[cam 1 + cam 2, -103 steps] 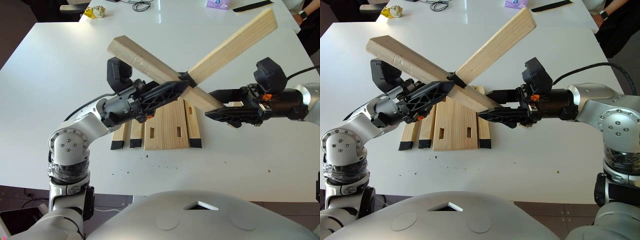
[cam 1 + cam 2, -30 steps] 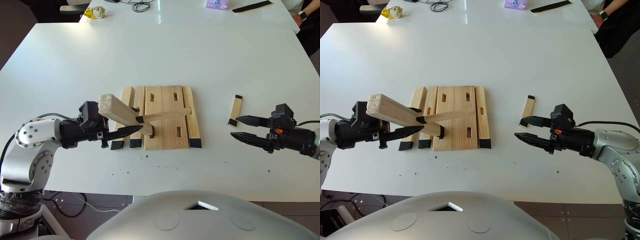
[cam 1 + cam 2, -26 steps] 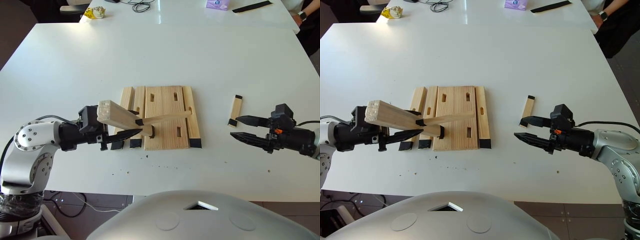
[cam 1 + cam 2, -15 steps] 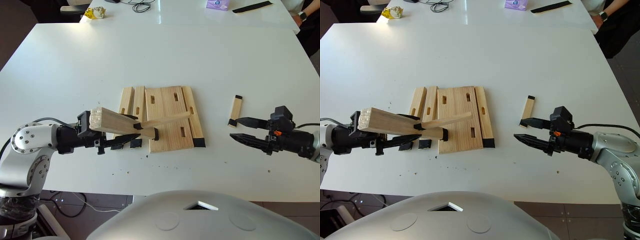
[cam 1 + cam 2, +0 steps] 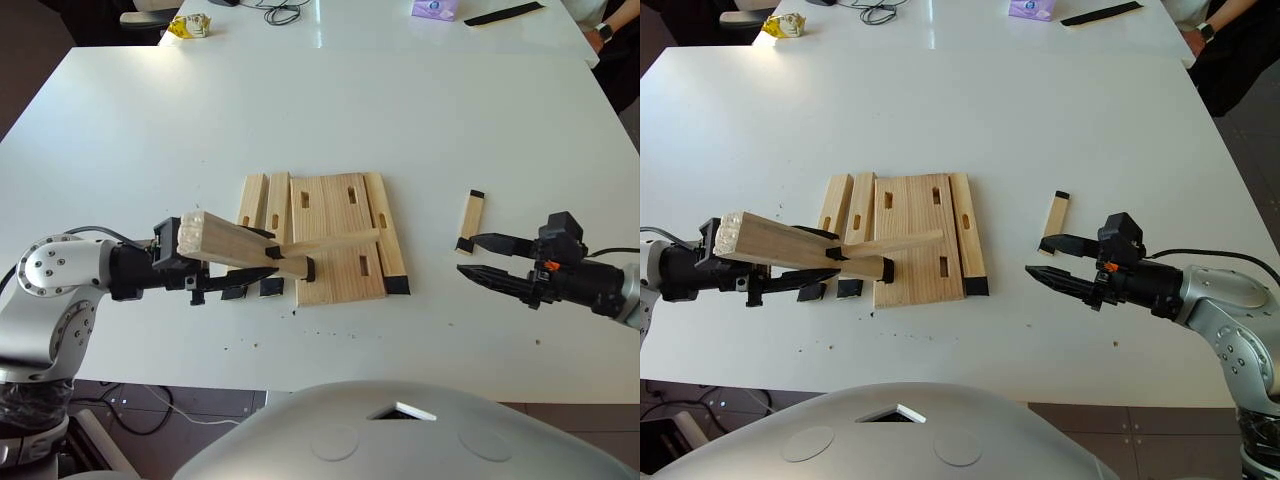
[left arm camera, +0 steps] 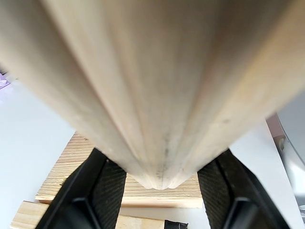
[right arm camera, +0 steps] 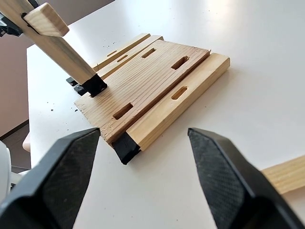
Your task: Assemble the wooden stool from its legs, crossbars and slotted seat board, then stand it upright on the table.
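Observation:
My left gripper [image 5: 248, 273] is shut on the crossed leg assembly [image 5: 232, 245], held low over the table's front left. Its black-tipped foot rests by the near left corner of the slotted seat board [image 5: 340, 240]. In the left wrist view the thick leg [image 6: 157, 86] sits between both fingers [image 6: 102, 188]. Two loose legs [image 5: 262, 205] lie flat against the board's left side. A short black-tipped crossbar [image 5: 470, 221] lies to the right. My right gripper [image 5: 482, 257] hovers open just in front of it, and its wrist view shows the seat board [image 7: 152, 78].
Wood crumbs [image 5: 300, 325] dot the table near the front edge. At the far edge lie a yellow packet [image 5: 189, 24], cables [image 5: 283, 10], a purple box [image 5: 436, 8] and a black strip [image 5: 505, 12]. White table [image 5: 420, 120] is bare behind the parts.
Both grippers first held the crossed legs high; the right one let go and withdrew to the right. The left lowered the assembly and drew it leftward, turning the seat board slightly.

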